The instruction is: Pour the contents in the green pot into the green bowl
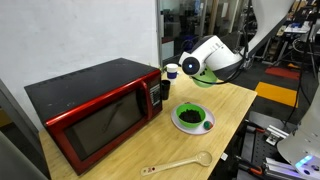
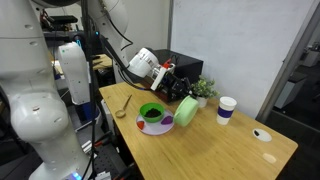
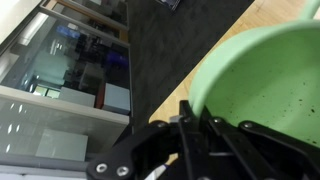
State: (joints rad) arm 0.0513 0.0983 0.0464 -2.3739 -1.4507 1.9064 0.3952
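Tightly, claw (image 2: 180, 96) on tilted green pot (image 2: 188, 112).

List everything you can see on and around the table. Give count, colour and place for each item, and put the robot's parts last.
green pot: one, pale lime green, held tilted above the table, beside the green bowl
green bowl: one, deeper green, on the table, something dark inside
microwave: one, red front and black top, at one end of the table
wooden spoon: one, pale wood, lying near the table edge
cups: two, one white and one black, standing on the table
plant: one, small, green, beside the microwave
table: one, light wood
gripper: one, black, shut on the green pot
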